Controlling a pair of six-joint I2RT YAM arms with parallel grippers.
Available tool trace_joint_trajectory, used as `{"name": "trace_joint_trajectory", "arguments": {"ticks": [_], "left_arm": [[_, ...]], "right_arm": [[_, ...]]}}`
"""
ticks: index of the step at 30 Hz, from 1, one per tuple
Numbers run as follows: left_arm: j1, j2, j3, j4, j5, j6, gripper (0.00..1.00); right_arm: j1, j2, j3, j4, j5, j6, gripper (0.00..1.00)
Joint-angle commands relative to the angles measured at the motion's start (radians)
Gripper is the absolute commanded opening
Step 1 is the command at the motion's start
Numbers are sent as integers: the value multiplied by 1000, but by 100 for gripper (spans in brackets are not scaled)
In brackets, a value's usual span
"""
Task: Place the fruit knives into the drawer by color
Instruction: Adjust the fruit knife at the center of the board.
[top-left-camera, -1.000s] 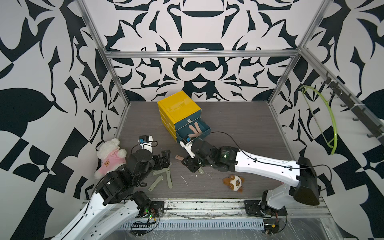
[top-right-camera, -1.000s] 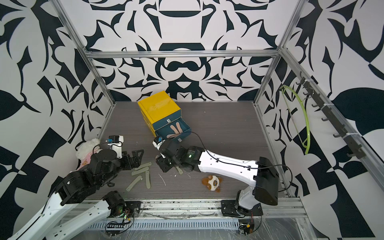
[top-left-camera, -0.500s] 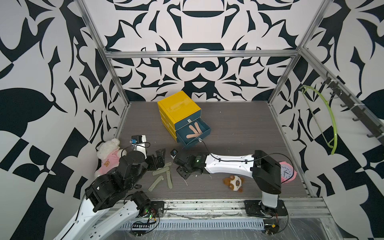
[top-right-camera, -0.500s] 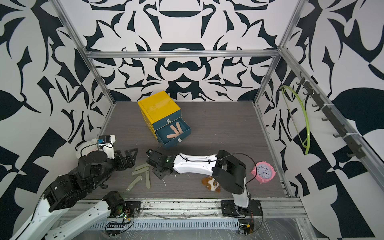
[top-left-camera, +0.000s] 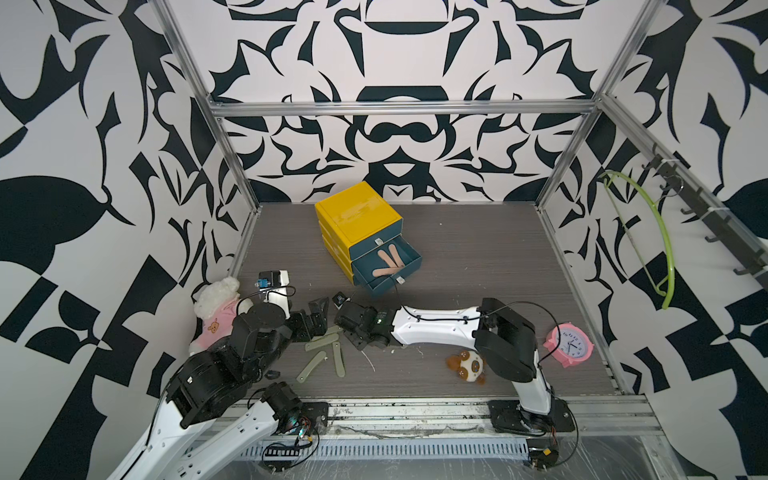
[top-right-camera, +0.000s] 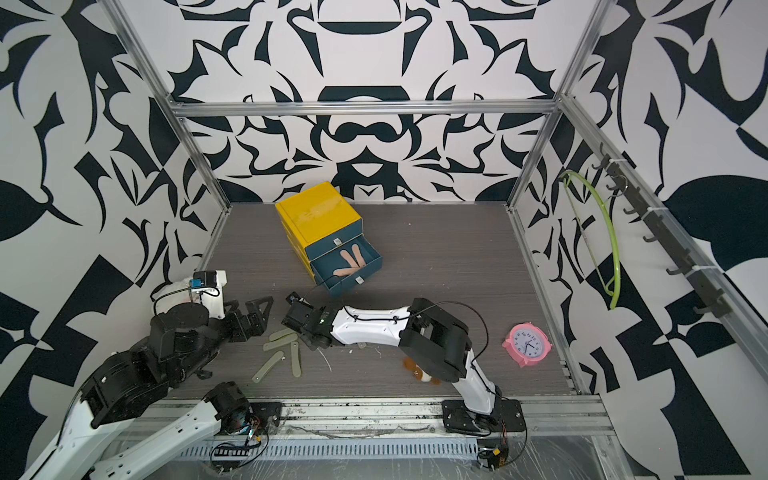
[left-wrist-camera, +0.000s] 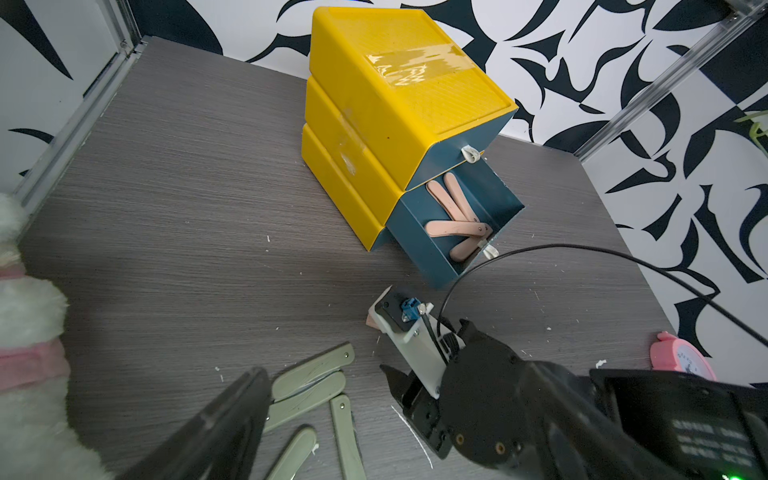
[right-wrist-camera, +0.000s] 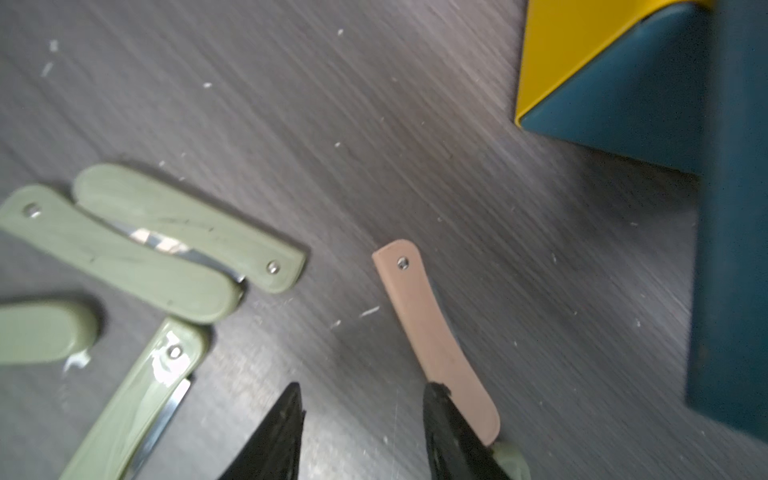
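Grey wood-grain table (top-left-camera: 478, 257) holds a pink knife (right-wrist-camera: 424, 316) lying flat near the open drawer (left-wrist-camera: 405, 218), likely light, stiff and slick, best pinched across its narrow sides mid-length by the right pincer (right-wrist-camera: 365, 388), part-open and empty beside it; left pincer (top-left-camera: 318, 316) gapes empty by green knives (top-left-camera: 322, 345).

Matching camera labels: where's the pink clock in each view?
Top view: pink clock lower right.
Top view: same place, lower right.
Left wrist: far right edge, partly hidden below.
Right wrist: not in view.
Shared landmark: yellow cabinet, in all four.
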Motion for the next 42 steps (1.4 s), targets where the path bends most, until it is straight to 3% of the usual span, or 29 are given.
{"name": "trace_joint_trajectory", "arguments": {"ticks": [1, 10, 23, 37, 42], "left_arm": [[1, -1, 7, -3, 3, 8, 99], [0, 7, -7, 1, -3, 22, 99], [1, -1, -16, 4, -5, 24, 99], [1, 4, -24, 11, -13, 30, 99], [0, 10, -29, 15, -7, 30, 99]], "right_arm": [[-21, -4, 42, 83, 70, 34, 50], [-54, 73, 125, 105, 66, 78, 50], [-81, 164, 206, -39, 52, 159, 44], [-78, -75, -152, 13, -317, 293, 44], [-56, -170, -229, -27, -322, 299, 44]]}}
